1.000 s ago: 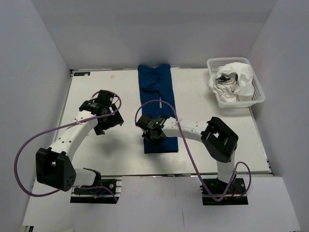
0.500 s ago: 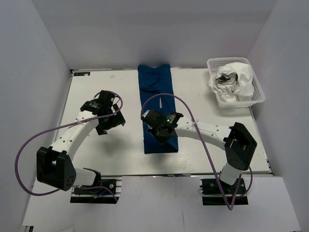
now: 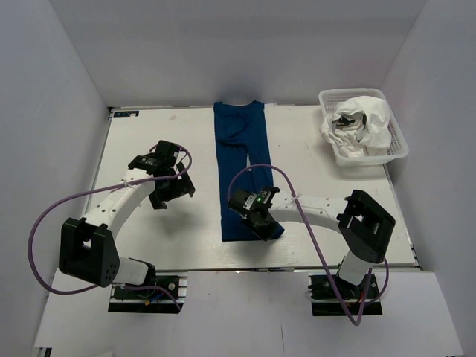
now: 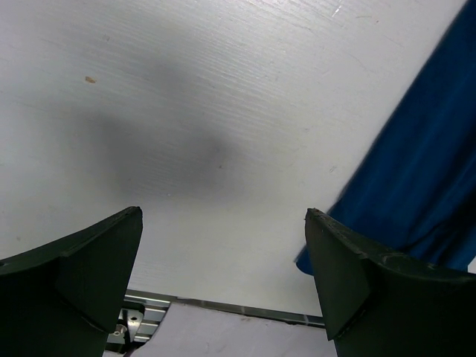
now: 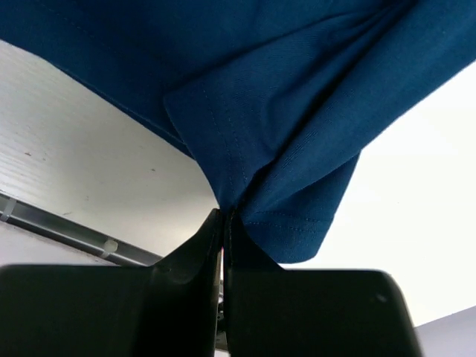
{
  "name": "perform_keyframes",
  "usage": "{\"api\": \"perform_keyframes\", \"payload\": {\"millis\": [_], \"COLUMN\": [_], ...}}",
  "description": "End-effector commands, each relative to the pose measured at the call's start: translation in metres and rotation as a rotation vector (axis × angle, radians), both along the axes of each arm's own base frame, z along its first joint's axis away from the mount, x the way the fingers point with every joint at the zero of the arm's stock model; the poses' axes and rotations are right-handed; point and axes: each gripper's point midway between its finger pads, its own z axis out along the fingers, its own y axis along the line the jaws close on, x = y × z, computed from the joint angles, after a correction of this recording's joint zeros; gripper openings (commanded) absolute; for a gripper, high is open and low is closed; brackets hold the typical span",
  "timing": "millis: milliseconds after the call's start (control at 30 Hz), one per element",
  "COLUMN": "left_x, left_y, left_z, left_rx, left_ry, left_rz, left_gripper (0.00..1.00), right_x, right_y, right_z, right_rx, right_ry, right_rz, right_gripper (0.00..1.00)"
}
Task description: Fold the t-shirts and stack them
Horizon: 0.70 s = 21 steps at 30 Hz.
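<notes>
Pinching the navy t-shirt (image 5: 297,111) at its hem, the right gripper (image 5: 223,217) is clamped on cloth bunched just ahead of its fingertips. Left gripper (image 4: 223,223) is spread wide above the table (image 4: 186,89), with the shirt edge to its right. White t-shirt (image 3: 364,119) sits in the basket (image 3: 399,145), well apart from both.

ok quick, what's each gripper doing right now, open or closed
Left gripper: open, holding nothing, over the table.
Right gripper: closed, pinching the edge of the blue shirt.
</notes>
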Motion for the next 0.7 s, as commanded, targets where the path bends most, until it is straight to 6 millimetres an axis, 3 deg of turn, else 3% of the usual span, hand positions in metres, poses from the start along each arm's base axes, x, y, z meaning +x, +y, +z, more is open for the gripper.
{"api": "perform_keyframes", "payload": {"millis": [0, 233, 333, 467, 667], "left_x": [0.000, 0.002, 0.002, 0.001, 0.002], "left_y": [-0.004, -0.006, -0.006, -0.009, -0.011], "left_z": [0.000, 0.000, 0.000, 0.001, 0.004], "left_rx": [-0.016, -0.027, -0.027, -0.047, -0.057], "left_ry": [-0.006, -0.013, -0.013, -0.019, -0.034], "left_rz": [-0.022, -0.025, -0.025, -0.031, -0.043], "left_gripper": [1.00, 1.00, 1.00, 1.00, 1.00], "right_x": [-0.004, 0.006, 0.014, 0.028, 0.035], "right_y": [0.008, 0.027, 0.035, 0.050, 0.056], "right_z": [-0.003, -0.001, 0.016, 0.059, 0.069], "right_rx": [0.035, 0.108, 0.159, 0.290, 0.293], "right_ry": [0.010, -0.027, -0.071, -0.164, -0.188], "right_rz": [-0.012, -0.049, -0.073, -0.110, -0.106], "right_gripper": [0.00, 0.00, 0.00, 0.00, 0.00]}}
